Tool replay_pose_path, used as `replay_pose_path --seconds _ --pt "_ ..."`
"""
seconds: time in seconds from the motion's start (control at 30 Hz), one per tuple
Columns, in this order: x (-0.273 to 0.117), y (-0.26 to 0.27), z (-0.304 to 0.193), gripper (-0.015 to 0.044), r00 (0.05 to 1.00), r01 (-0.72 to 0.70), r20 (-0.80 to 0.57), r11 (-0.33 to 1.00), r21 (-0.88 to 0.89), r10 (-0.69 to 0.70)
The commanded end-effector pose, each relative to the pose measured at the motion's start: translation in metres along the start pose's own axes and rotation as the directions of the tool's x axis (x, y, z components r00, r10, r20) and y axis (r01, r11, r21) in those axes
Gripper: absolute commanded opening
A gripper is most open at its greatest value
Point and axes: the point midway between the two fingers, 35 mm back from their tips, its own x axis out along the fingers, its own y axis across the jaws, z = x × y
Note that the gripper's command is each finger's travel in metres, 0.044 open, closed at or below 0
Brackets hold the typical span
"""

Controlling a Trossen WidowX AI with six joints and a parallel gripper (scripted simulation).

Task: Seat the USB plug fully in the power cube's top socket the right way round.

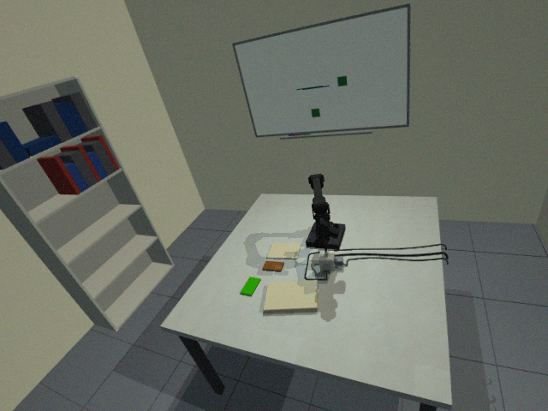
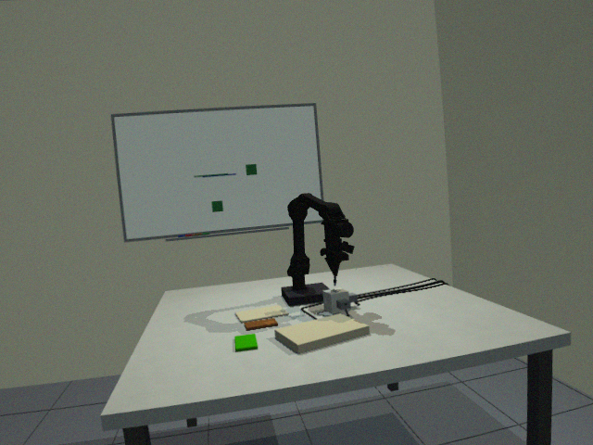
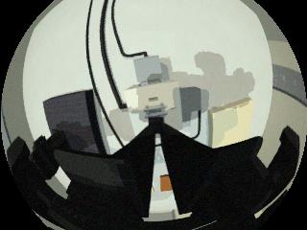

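The power cube (image 1: 326,261) (image 2: 331,301) (image 3: 136,99) is a pale block standing on the table in front of the arm's base. A slot shows in its top in the wrist view. My gripper (image 1: 326,250) (image 2: 334,281) (image 3: 156,128) points down just above the cube, shut on the USB plug (image 3: 155,112). The plug is a small grey piece at the fingertips, and it appears clear of the visible slot, over the cube's top edge. Its lower end and which way round it faces are too small to tell.
Grey blocks (image 3: 146,68) (image 2: 343,304) stick out of the cube's sides. Black cables (image 1: 389,254) (image 3: 103,43) run to the table's right edge. A thick cream slab (image 1: 290,296) (image 2: 322,334), thin cream pad (image 1: 282,250), orange-brown block (image 1: 272,265) (image 3: 165,183) and green block (image 1: 250,286) (image 2: 246,342) lie nearby.
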Motion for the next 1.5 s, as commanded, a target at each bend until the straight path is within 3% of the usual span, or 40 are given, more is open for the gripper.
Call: replay_pose_path --seconds 0.0,0.67,1.47 --pt "0.0003 0.0001 0.0 0.0 1.0 0.0 0.0 0.996 0.086 0.0" --pt "0.0003 0.0 0.0 0.0 1.0 0.0 0.0 0.82 0.572 0.0" --pt "0.0003 0.0 0.0 0.0 1.0 0.0 0.0 0.328 0.945 0.0"
